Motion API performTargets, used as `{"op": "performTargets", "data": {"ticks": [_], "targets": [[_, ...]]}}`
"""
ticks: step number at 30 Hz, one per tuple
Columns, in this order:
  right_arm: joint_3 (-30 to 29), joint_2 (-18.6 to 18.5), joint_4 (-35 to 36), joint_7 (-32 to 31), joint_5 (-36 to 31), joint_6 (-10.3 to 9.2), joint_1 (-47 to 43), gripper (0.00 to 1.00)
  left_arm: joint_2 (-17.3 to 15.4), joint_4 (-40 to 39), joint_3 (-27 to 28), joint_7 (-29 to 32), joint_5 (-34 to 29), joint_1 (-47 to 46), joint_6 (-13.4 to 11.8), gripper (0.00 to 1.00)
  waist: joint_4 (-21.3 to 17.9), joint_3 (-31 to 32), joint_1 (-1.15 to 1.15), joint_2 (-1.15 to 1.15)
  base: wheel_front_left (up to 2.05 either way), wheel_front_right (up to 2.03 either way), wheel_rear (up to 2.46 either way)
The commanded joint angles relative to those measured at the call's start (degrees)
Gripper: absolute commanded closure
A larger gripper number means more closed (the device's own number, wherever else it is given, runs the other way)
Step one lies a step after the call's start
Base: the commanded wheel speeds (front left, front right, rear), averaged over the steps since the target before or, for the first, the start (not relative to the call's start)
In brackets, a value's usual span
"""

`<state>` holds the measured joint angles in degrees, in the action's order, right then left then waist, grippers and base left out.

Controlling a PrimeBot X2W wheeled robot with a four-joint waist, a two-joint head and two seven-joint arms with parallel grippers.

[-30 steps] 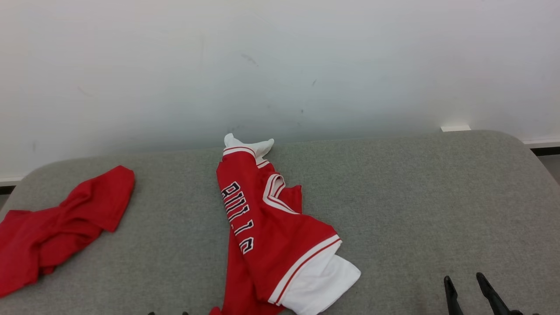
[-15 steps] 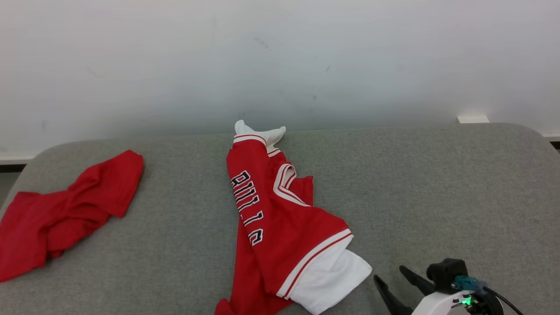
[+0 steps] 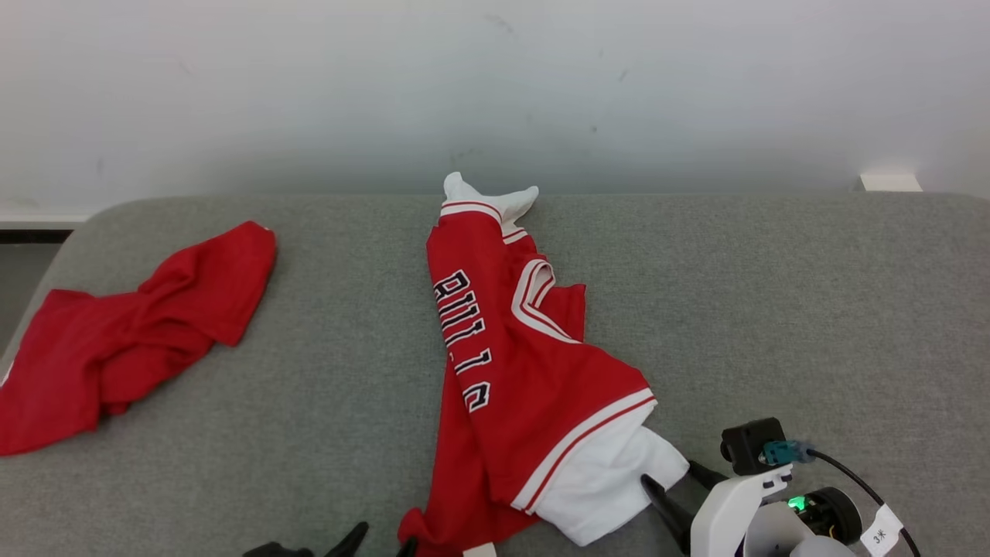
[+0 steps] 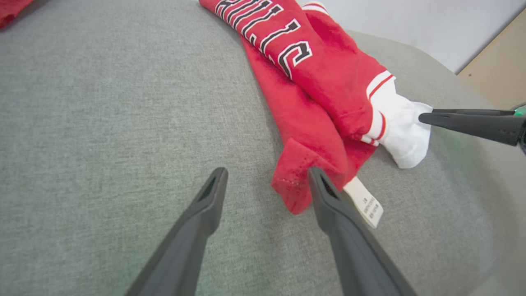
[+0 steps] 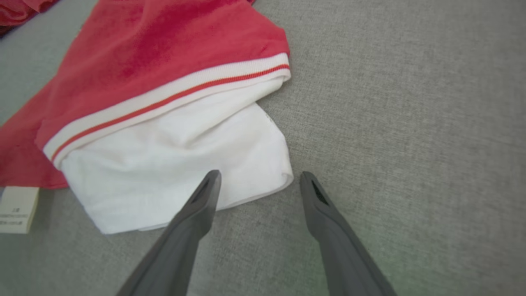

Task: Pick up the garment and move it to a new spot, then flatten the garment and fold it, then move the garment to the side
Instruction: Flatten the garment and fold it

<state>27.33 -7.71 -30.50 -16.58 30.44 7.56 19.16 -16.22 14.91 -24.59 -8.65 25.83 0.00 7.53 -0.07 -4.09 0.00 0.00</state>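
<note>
The garment point(image 3: 526, 363) is a red jersey with black lettering and white trim, lying bunched lengthwise on the middle of the grey padded surface point(image 3: 773, 309). My right gripper point(image 3: 669, 476) is open at its near white hem point(image 5: 176, 164), and in the right wrist view point(image 5: 259, 176) the fingertips straddle that hem's corner. My left gripper point(image 3: 380, 540) is open at the garment's near red corner point(image 4: 304, 164). In the left wrist view point(image 4: 267, 172) its right finger overlaps that corner, beside a white label point(image 4: 365, 203). The right gripper's fingers point(image 4: 429, 114) point at the white hem from the right.
A second red cloth point(image 3: 131, 333) lies crumpled at the left end of the surface. A white wall point(image 3: 495, 93) runs behind the far edge. The surface's rounded left corner and a strip of floor point(image 3: 23, 271) show at the far left.
The camera has tilted and turned, shifting the whole picture. My right gripper has come from the lower right up to the white hem. My left fingertips have gone down and show at the bottom edge.
</note>
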Motion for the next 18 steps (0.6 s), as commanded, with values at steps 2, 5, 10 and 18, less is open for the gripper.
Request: {"op": "performTargets", "data": {"ticks": [2,5,10,18], "targets": [[0.6,0.3,-1.1,-0.5,0.1,-0.15,1.4,0.00,-0.9,0.5,-0.9,-0.4,1.2,-1.4,-0.1,0.00,0.5,-0.7,0.00,0.00,0.00,0.00,0.00],[1.4,1.0,-1.9,-1.0,0.4,-0.15,2.3,0.00,-1.5,1.0,-2.6,-0.5,2.4,-2.6,-0.1,0.00,0.7,-1.3,0.00,0.00,0.00,0.00,0.00],[2.9,1.8,-2.6,-0.6,1.0,-0.15,3.6,0.00,-2.6,1.5,-6.2,-0.5,4.6,-4.7,-0.1,0.00,0.7,-2.4,0.00,0.00,0.00,0.00,0.00],[5.4,1.9,-3.7,-0.4,2.8,-0.07,3.9,0.00,-4.7,2.8,-11.7,-1.7,8.7,-8.2,-0.1,0.00,0.2,-3.3,0.00,0.00,0.00,0.00,0.00]]}}
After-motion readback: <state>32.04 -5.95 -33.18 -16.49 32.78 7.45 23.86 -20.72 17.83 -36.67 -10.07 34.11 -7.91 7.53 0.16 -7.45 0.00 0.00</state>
